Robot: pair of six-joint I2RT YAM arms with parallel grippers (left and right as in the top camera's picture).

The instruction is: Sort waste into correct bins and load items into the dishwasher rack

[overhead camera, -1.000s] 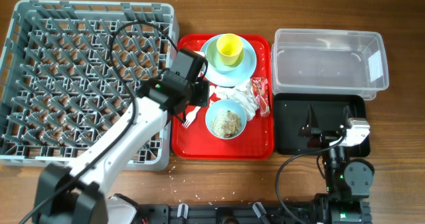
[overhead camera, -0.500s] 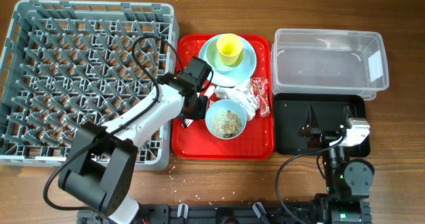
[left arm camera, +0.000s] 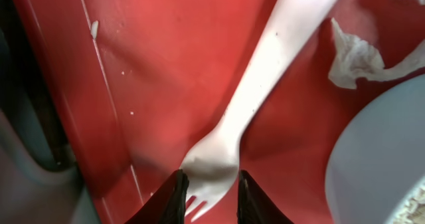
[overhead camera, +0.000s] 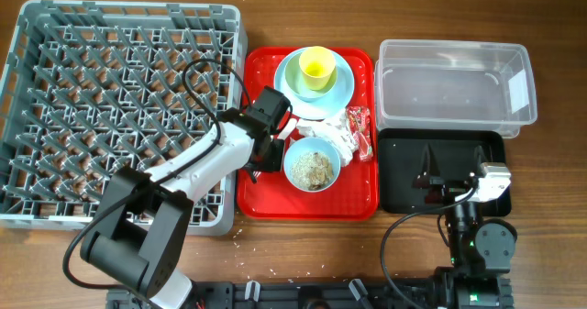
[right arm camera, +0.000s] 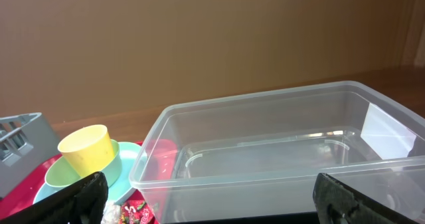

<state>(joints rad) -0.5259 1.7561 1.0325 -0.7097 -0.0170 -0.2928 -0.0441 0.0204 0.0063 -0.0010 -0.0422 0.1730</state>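
Presently, fork pickup: left tool (left arm camera: pixel 211 201) part open around the head of the white plastic fork (left arm camera: pixel 264 84) on the red tray (left arm camera: pixel 166 64). The next move calls for closing on it, then a clean lift to the grey dishwasher rack (overhead camera: pixel 92 89). Right tool (right arm camera: pixel 212 207) stands apart.

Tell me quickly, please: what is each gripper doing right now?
Left gripper: fingers part open at the white fork, which lies on the red tray.
Right gripper: open, holding nothing.

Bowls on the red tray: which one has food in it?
The lower blue bowl in the overhead view, filled with beige scraps; the other bowl holds only a yellow cup.
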